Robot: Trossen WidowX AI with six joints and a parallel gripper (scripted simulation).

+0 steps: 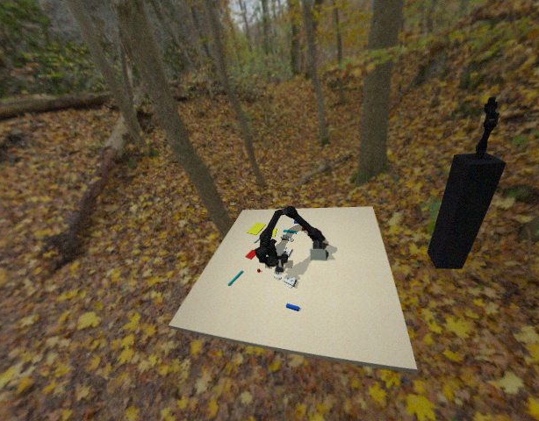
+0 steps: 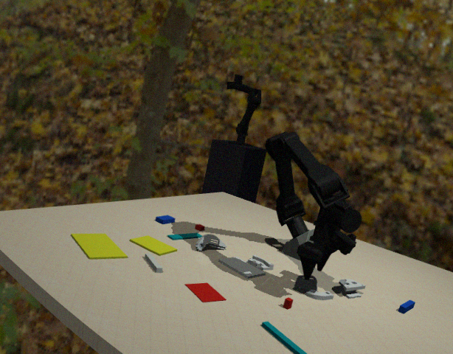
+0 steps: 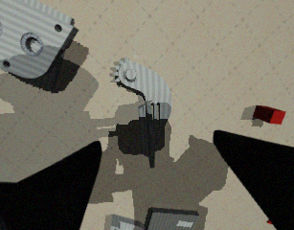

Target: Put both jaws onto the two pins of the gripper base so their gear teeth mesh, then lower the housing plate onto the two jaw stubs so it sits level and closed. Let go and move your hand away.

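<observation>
A light grey jaw [image 1: 277, 274] [image 2: 320, 295] [image 3: 157, 88] with gear teeth at one end lies on the table, its dark end shadowed. My gripper [image 2: 313, 273] [image 3: 158, 141] is open and empty, low over this jaw, with one finger to either side in the wrist view. A pale piece with two large holes [image 1: 290, 281] [image 2: 350, 284] [image 3: 17, 43] lies beside it; whether it is the base or the housing plate I cannot tell. A second jaw-like part [image 2: 211, 243] lies farther back. A flat grey plate [image 2: 240, 266] [image 3: 168, 219] lies against a small white bracket [image 2: 262, 262].
A red block [image 1: 258, 270] [image 2: 288, 303] [image 3: 270, 114] lies near the jaw. A blue block [image 1: 292, 307] [image 2: 406, 306], a teal bar [image 1: 235, 278] [image 2: 282, 337], a red sheet [image 2: 205, 292], two yellow sheets [image 2: 99, 245] [image 2: 153, 245] and a grey bar [image 2: 153, 262] lie around.
</observation>
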